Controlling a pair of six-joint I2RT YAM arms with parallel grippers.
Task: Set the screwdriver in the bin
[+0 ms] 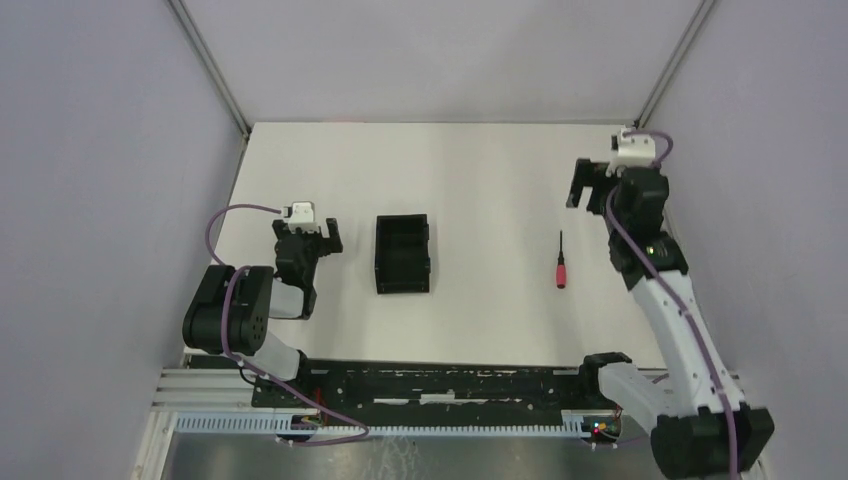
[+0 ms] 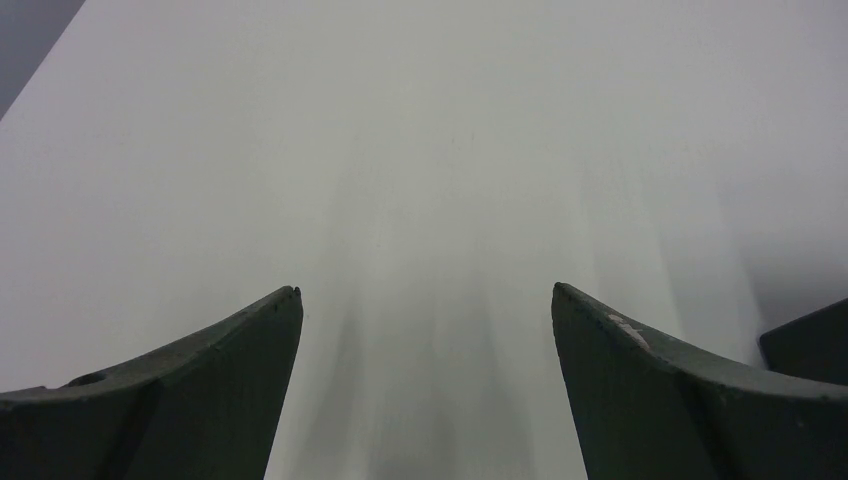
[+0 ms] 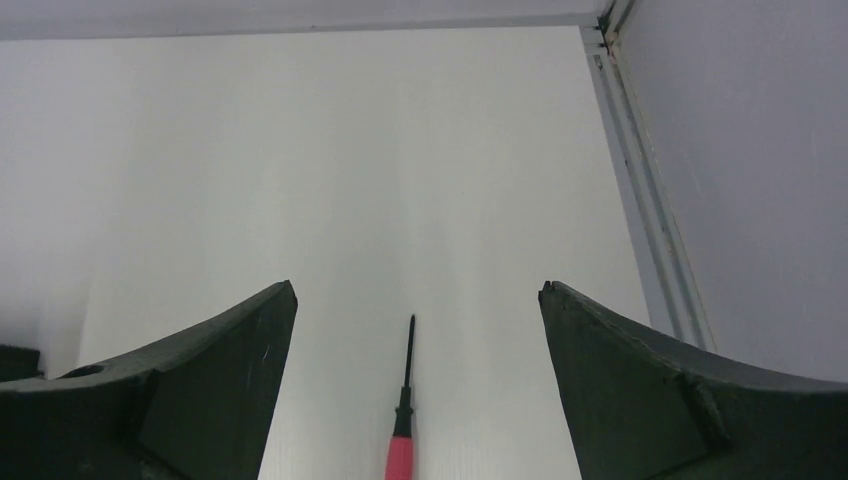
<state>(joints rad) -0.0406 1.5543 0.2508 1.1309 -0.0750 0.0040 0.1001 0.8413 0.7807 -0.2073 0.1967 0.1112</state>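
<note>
The screwdriver [image 1: 561, 266], with a red handle and thin black shaft, lies on the white table right of centre, tip pointing away. In the right wrist view it [image 3: 402, 430] lies on the table below the gap between my open fingers. My right gripper [image 1: 586, 188] [image 3: 417, 290] is open and empty, raised above and beyond the screwdriver. The black bin [image 1: 404, 255] stands open-topped and empty at mid-table. My left gripper [image 1: 310, 238] [image 2: 425, 290] is open and empty, low over the table just left of the bin. A dark corner [image 2: 812, 342] at that view's right edge looks like the bin.
Grey walls enclose the table on three sides. A metal corner post and rail [image 3: 640, 190] run along the right edge near my right gripper. A black rail with cabling [image 1: 440, 385] lies along the near edge between the arm bases.
</note>
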